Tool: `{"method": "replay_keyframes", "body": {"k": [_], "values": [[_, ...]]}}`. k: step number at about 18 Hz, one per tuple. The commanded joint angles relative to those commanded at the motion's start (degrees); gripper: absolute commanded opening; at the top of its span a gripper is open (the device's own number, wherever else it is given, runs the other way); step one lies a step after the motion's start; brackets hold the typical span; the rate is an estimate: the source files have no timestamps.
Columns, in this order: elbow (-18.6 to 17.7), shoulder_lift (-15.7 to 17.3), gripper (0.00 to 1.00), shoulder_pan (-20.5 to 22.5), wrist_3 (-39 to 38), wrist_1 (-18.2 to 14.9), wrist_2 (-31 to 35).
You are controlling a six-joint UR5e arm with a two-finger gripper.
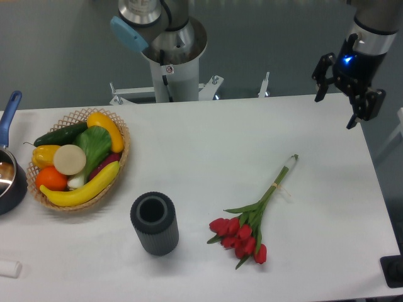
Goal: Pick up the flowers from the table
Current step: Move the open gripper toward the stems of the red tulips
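Flowers (pixel 252 217): we saw them lying flat on the table (pixel 208 138), right of centre.
Gripper (pixel 337 104): fingers apart, empty, well away.
Handling: we judged them light, soft; take the banded stems.

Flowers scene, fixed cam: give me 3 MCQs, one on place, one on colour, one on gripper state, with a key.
1. Where do the flowers lie on the table?
A. inside the wicker basket
B. right of the dark ribbed cylinder
C. on the blue-handled pot

2. What colour are the flower heads?
A. red
B. yellow
C. white

3. How is the gripper now?
A. shut on the stems
B. resting on the basket
C. open, up at the table's far right, holding nothing

Key: 1 B, the bunch lies flat just right of the cylinder, apart from the basket. 2 A, the tulip heads are red on green stems. 3 C, its fingers are spread, far from the bunch.
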Motion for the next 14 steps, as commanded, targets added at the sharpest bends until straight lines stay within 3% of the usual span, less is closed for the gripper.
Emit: {"method": "replay_keyframes", "body": {"k": [7, 14], "values": [[-1.8, 0.5, 1.0, 0.0, -0.9, 0.4, -3.8], [-5.0, 0.4, 1.0, -1.1, -12.2, 1.2, -3.3]]}}
